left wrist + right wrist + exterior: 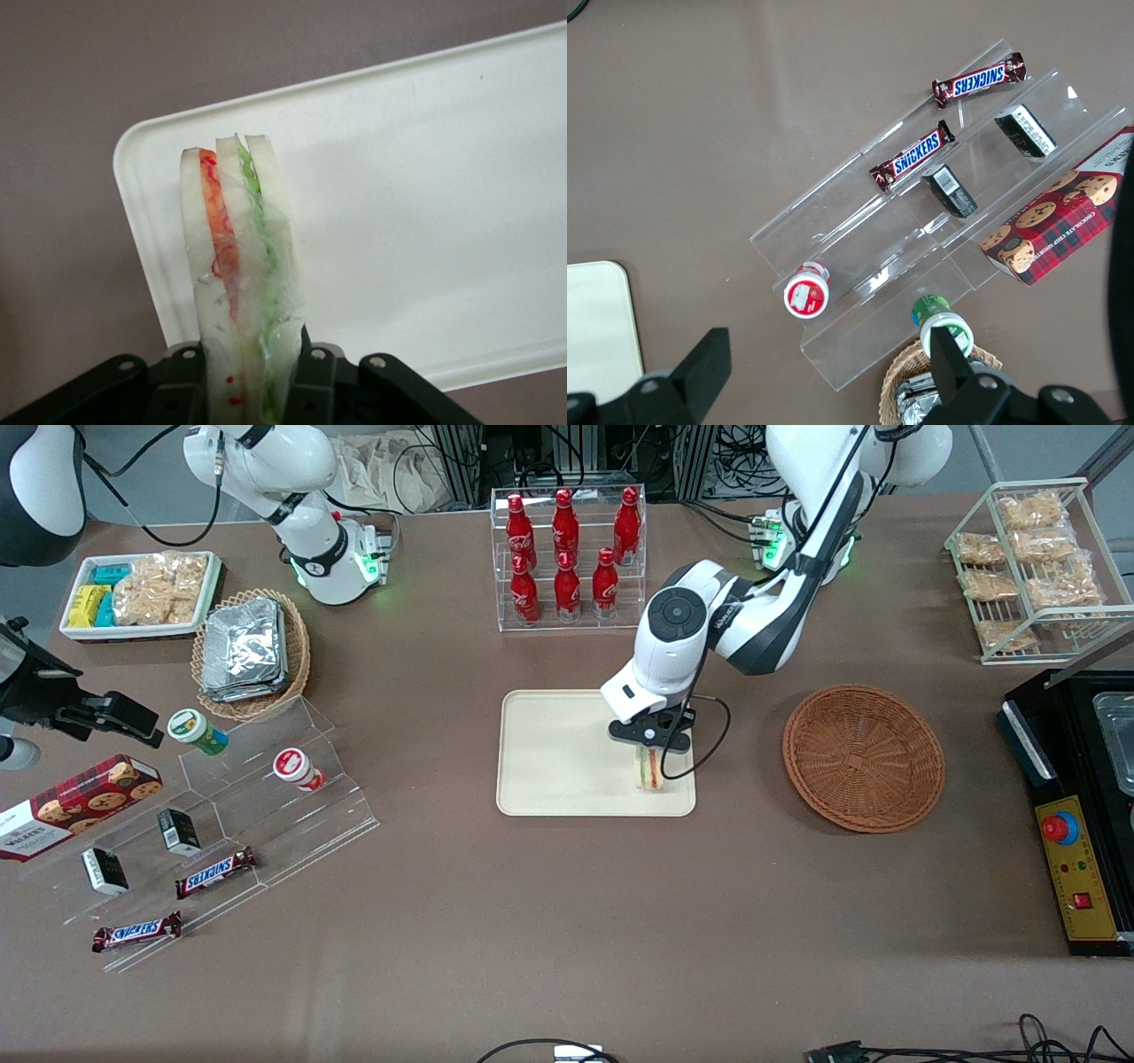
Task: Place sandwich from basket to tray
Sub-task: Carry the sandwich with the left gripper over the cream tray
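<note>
The sandwich (652, 770) is standing on edge over the tray (549, 762), at the corner of the tray nearest the front camera and nearest the reddish-brown basket (864, 756); whether its lower edge is touching the tray surface cannot be told. In the left wrist view the sandwich (239, 266) is showing three pale bread slices with an orange-red layer and a green layer between them, all under clear wrap, and the cream tray (425, 221) is lying beneath it. The gripper (654, 746) is reaching down from above and its two black fingers (186, 381) are pressing against the bread on either side, clamping the wedge between them. The round wicker basket is sitting on the brown table (567, 921) beside the tray, toward the working arm's end, with nothing in it. Farther from the front camera than the tray, a clear rack of red Coca-Cola bottles (567, 549) is standing. Toward the parked arm's end, a tan wicker basket of foil packets (248, 651) is sitting near a white dish of snack packets (142, 593), and nearer the camera a clear stepped stand (248, 806) is carrying two small cups, Snickers bars (215, 872) and small dark boxes, with a Walkers cookie box (75, 804) beside it.
</note>
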Robot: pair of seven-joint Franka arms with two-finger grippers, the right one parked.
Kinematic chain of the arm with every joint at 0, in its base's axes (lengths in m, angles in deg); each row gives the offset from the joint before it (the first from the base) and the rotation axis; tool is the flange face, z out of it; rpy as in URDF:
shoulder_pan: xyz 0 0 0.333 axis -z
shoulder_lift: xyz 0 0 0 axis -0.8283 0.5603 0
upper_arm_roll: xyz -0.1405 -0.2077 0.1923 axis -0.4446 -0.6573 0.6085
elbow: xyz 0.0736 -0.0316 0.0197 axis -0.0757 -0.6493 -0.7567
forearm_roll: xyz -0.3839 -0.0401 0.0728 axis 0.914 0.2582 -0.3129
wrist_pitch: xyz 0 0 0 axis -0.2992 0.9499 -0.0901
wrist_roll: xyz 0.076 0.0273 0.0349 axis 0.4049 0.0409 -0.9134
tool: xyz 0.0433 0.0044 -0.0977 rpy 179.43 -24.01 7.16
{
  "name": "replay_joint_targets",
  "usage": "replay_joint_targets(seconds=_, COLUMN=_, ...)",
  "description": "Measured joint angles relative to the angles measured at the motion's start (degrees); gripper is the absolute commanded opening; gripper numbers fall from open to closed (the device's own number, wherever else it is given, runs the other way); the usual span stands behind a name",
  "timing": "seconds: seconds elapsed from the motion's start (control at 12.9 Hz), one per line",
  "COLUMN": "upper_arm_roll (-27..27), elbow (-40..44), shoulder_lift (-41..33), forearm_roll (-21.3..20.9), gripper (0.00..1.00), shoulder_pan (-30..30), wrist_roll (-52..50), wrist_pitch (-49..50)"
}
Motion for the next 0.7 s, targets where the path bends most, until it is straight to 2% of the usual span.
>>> replay_joint_targets(seconds=0.46, upper_arm_roll=-0.01, elbow=-4.91, shoulder_lift=1.51, forearm_roll=-0.70, gripper=0.28, shoulder_pan=2.17, wrist_roll=-0.01, wrist_pitch=-3.03)
replay_joint_targets(seconds=0.7, upper_arm_roll=0.01, elbow=-6.40, shoulder_lift=2.33, forearm_roll=-0.93, gripper=0.38, shoulder_pan=2.17, wrist_roll=-0.01, wrist_pitch=-5.26)
